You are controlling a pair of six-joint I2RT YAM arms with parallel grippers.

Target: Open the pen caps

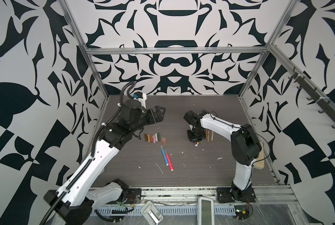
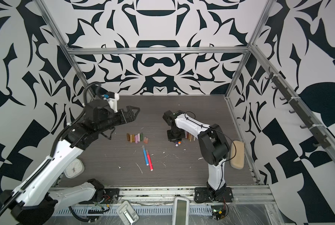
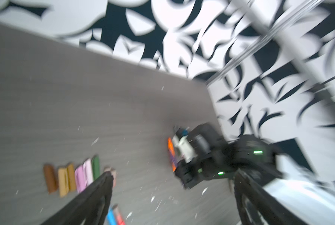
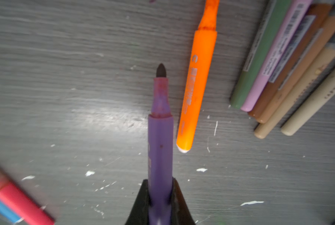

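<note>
My right hand (image 4: 159, 181) clenches slim uncapped purple marker pen (image 4: 160, 148). Left hand (image 1: 159, 115) released, 12 o'clock of stubby plastic caps (image 1: 153, 137). Dip too low and bare tip smears table (image 1: 211, 165).

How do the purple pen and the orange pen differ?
The slim purple plastic pen is clamped in the right hand; the slim orange plastic pen lies free on the grey table. The purple pen's dark tip shows; the orange pen's runs out of view. Both are uncapped.

White arms (image 1: 102, 153), black joints (image 1: 244, 144).
</note>
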